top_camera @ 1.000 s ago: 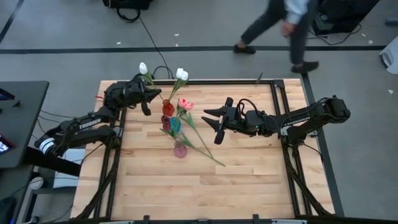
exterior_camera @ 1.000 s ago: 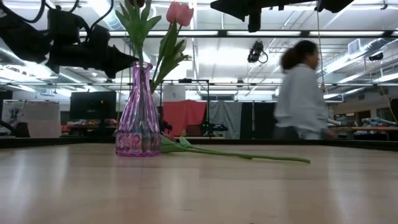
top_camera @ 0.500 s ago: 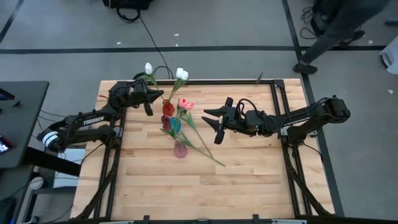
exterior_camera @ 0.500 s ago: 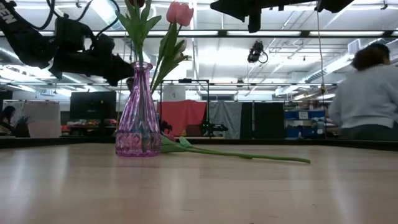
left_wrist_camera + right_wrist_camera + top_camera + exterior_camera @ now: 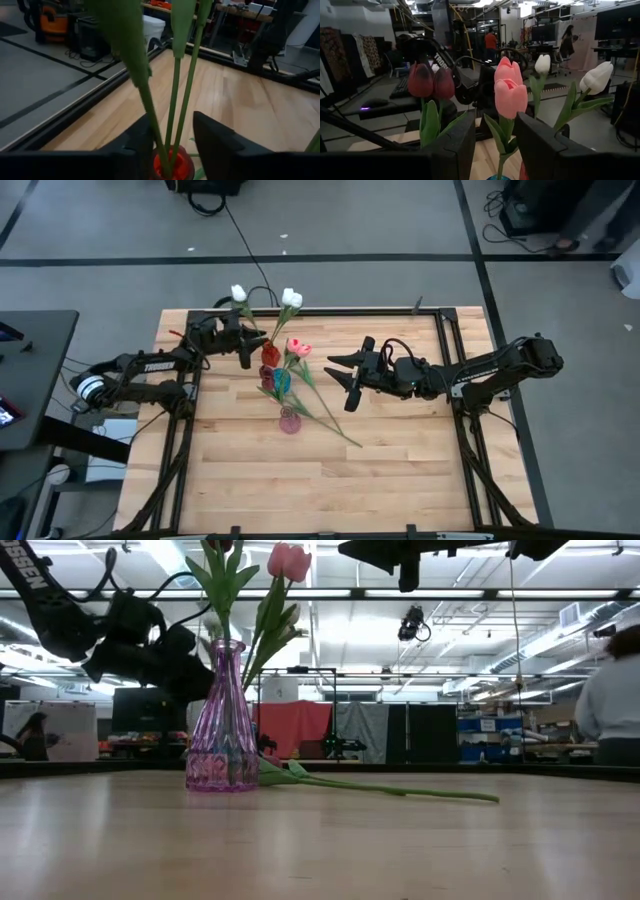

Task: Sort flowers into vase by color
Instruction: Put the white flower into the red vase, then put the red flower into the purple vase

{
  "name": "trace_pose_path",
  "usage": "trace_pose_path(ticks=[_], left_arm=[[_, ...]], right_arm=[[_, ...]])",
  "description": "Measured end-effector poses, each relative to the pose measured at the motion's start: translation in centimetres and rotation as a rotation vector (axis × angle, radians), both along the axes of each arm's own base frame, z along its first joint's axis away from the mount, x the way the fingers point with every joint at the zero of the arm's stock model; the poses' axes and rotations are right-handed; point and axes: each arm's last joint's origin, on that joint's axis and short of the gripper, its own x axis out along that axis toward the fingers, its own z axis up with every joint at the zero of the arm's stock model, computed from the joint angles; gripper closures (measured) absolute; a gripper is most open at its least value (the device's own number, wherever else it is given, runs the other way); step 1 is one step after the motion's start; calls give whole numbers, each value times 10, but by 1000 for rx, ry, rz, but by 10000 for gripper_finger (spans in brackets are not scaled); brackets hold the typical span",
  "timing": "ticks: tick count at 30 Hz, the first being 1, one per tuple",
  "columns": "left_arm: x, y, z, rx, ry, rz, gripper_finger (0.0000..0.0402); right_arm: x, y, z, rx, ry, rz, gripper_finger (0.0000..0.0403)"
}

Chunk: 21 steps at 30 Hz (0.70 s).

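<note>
Three small vases stand in a row mid-table: a red vase (image 5: pixel 270 353), a blue vase (image 5: pixel 282 381) and a purple vase (image 5: pixel 289 421). Three white tulips (image 5: pixel 291 298) rise from the red vase, pink tulips (image 5: pixel 298 347) from the blue one, and maroon tulips (image 5: pixel 427 80) show beside them. My left gripper (image 5: pixel 172 135) is open, with the white tulips' green stems (image 5: pixel 173 95) standing between its fingers just above the red vase's mouth (image 5: pixel 172 164). My right gripper (image 5: pixel 340 376) hangs open above the table to the right of the vases, facing them.
One loose flower lies on the table by its long green stem (image 5: pixel 330 420), running from the vases toward the near right. A dark frame rail (image 5: pixel 440 350) borders the tabletop. A person (image 5: pixel 615 710) stands in the room beyond.
My left gripper has come down and moved toward the red vase. The left white tulip has shifted with it, its head now a little nearer the vase. My right arm has kept still. A person has walked off to the right behind the table.
</note>
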Motion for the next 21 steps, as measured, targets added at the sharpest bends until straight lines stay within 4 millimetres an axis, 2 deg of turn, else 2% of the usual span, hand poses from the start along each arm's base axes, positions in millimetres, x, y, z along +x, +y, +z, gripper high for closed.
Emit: trace_pose_path(ticks=[3, 6, 14, 21], left_arm=[[-1, -1, 3, -13, -14, -4, 230], [-2, -3, 5, -13, -15, -6, 215], [-14, -17, 12, 37, 8, 27, 214], [-33, -39, 5, 43, -62, 100, 214]], right_arm=[[0, 0, 0, 14, 0, 1, 254], [0, 0, -2, 17, 14, -4, 254], [-1, 5, -7, 32, 58, -99, 254], [0, -11, -32, 172, 223, -165, 254]])
